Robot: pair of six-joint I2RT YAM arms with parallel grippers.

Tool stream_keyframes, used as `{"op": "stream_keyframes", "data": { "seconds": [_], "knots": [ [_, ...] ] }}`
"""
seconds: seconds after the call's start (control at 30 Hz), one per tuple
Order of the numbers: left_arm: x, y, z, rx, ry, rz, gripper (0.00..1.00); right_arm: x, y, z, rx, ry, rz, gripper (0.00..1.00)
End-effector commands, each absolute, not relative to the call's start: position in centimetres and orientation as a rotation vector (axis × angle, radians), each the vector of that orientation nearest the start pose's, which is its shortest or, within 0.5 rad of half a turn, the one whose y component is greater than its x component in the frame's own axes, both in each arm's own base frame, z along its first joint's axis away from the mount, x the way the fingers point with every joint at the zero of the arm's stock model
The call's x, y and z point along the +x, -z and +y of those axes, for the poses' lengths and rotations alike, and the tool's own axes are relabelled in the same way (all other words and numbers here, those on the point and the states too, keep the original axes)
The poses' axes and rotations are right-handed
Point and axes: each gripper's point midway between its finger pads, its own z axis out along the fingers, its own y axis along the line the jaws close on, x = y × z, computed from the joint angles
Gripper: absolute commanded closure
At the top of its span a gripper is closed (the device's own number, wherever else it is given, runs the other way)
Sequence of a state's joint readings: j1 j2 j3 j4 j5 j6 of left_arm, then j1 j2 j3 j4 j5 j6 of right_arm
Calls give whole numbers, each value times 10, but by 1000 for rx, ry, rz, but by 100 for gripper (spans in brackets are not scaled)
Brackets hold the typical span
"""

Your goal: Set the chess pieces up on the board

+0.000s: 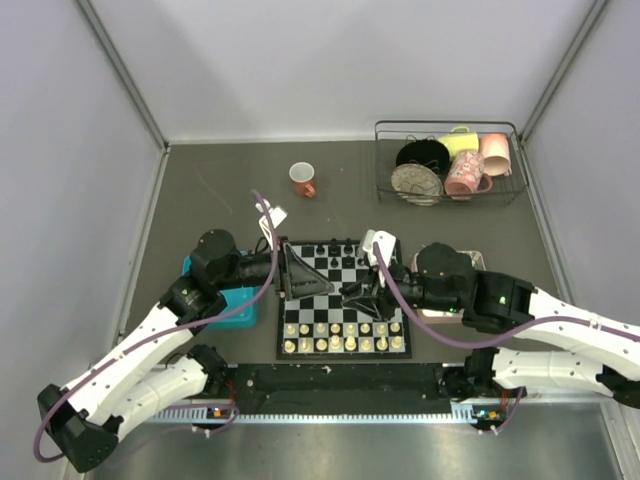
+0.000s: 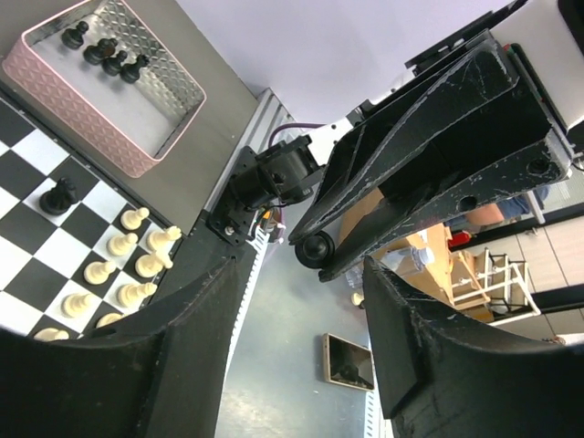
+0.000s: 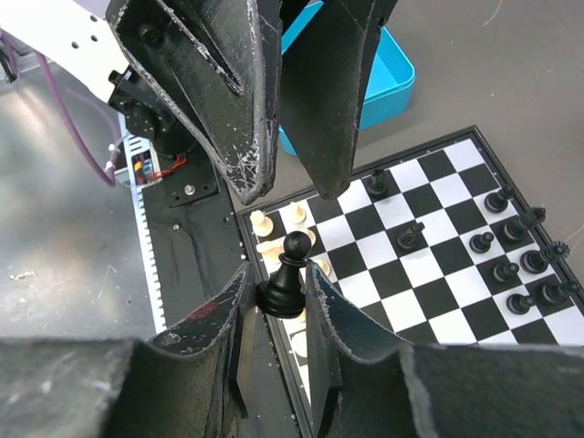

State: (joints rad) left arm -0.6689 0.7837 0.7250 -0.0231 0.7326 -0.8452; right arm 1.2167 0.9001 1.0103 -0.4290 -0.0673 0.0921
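Between the two arm bases, the board [image 1: 320,306] is lying flat on the grey table and is serving as the landmark. Beyond its far right corner, well apart, a wire basket [image 1: 447,124] is holding mugs and a bowl. Just beside its left edge, a teal tray [image 1: 243,302] is sitting partly under the left arm. Just beside its right edge, a pink tray [image 2: 100,123] is carrying four black pieces [image 2: 99,50].

Both arms are reaching in over the board. The left gripper [image 3: 290,192] is hanging over it with its jaws parted and nothing between them, its fingertips pointing at the pawn without touching it. The right gripper [image 3: 276,278] is pinching a black pawn [image 3: 285,274] narrowly by its base, keeping it tipped on its side over the board.

Beyond the board's far left corner, an orange cup [image 1: 302,179] is standing alone. Cream-white pieces [image 1: 345,336] are filling the board's two nearest rows. Black chess pieces [image 3: 505,271] are standing along its far rows, some of the squares there showing bare, and two are standing a little further in towards the middle.
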Motion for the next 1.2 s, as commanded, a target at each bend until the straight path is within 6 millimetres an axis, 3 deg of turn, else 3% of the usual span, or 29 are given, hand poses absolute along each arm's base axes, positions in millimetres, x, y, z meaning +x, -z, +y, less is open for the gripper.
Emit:
{"op": "stream_keyframes", "data": {
  "seconds": [0.0,0.47,1.17],
  "knots": [
    [114,-320,-277,541,1747,1799,40,90,-317,310,-1107,-985,1577,91],
    [116,-308,-284,552,1754,1841,51,88,-322,312,-1112,-997,1565,91],
    [110,-313,-296,589,1768,1833,63,85,-324,313,-1112,-1022,1559,91]
  ]
}}
